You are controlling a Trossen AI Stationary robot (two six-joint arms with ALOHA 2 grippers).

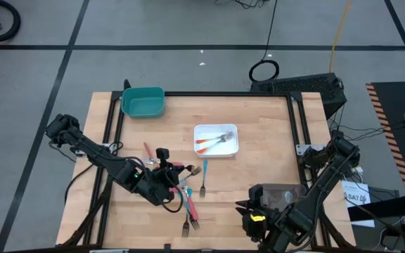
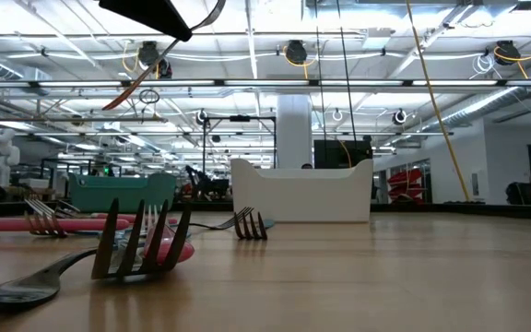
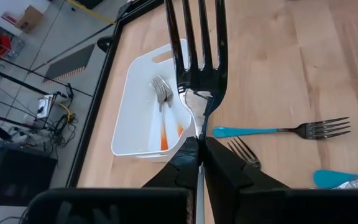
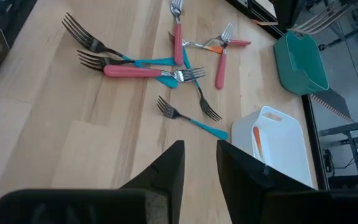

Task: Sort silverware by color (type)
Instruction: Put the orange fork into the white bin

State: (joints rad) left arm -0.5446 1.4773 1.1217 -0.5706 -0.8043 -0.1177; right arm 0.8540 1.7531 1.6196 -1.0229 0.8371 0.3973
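Note:
My left gripper (image 3: 197, 163) hangs above the table, left of the middle, shut on an orange-handled fork (image 2: 132, 85). The fork's silver head (image 3: 197, 56) points toward the white tray (image 3: 135, 106), where two orange-handled forks (image 3: 165, 127) lie. Several pink and teal forks (image 4: 145, 71) lie loose on the wood below and beside it. My right gripper (image 4: 201, 155) hovers open near the table's front edge (image 1: 243, 208), well clear of the forks and with nothing between its fingers. My left gripper pinches the fork's neck (image 3: 199, 127), just behind the head, between its two fingers. The fingers lie across the fork and slant down toward the white tray. The fork is lifted clear of the table, and its orange handle (image 2: 123, 92) slants down behind the fingers.
A teal tray (image 1: 143, 102) stands at the far left corner. A teal-handled fork (image 3: 278, 130) lies alone between the pile and the white tray (image 1: 216, 139). Bare wood spreads over the table's right half.

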